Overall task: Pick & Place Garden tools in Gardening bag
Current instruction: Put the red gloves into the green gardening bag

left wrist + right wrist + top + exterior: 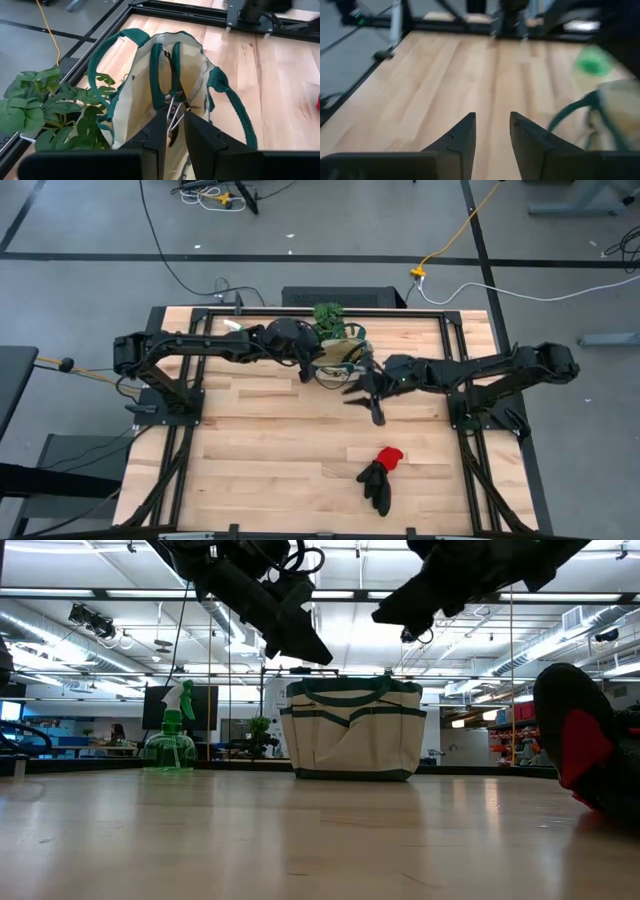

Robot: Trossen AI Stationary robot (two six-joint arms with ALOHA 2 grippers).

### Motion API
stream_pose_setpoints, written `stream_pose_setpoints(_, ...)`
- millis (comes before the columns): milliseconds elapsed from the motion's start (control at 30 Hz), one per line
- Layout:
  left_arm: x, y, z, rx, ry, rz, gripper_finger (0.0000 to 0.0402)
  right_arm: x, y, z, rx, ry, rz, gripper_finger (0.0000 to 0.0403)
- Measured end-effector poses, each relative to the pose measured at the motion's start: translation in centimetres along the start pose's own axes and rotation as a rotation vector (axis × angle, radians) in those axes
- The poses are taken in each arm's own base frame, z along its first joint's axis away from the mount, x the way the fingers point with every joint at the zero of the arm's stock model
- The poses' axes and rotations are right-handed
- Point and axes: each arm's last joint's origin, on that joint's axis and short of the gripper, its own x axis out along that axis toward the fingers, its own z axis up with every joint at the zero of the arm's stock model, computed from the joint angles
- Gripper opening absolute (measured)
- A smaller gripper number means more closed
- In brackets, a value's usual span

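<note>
The cream canvas gardening bag [340,356] with green trim stands upright on its base at the table's far middle [352,730]. My left gripper [174,119] is over its open mouth, shut on the pruning shears [165,70]. My right gripper [492,125] is open and empty, above the table just near-right of the bag [368,395]. The red-and-black gloves [381,475] lie near the table's front. The green spray bottle [171,740] stands left of the bag. No hand rakes show. My left gripper pinches the shears' metal part [175,106], just below the two dark green handles, between its two fingers. The fingers slant down from the table's left. The handles [158,65] point away from the fingers into the bag's mouth; whether they touch the bag, I cannot tell.
A leafy green plant [328,314] stands at the far edge right behind the bag [45,107]. Black frame rails [470,395] run along the table's sides. Bare wood lies between the bag and the gloves [580,740].
</note>
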Motion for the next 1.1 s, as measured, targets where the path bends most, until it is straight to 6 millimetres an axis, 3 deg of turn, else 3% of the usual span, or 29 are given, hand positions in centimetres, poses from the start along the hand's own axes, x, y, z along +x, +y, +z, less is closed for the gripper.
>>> stream_pose_setpoints(467, 0.0, 0.0, 0.0, 0.001, 0.001, 0.0, 0.0071, -0.1, 7.6, -1.4, -0.096, 0.16, 0.254, 0.0123)
stream_pose_setpoints(833, 0.0, 0.0, 0.0, 0.001, 0.002, 0.0, 0.0071, -1.1, 11.5, -3.0, 0.009, 0.319, 0.257, 0.0123)
stream_pose_setpoints(1100, 0.0, 0.0, 0.0, 0.0, 0.002, 0.0, 0.0071, -2.8, 14.0, -1.6, -0.043, 0.406, 0.23, 0.0152)
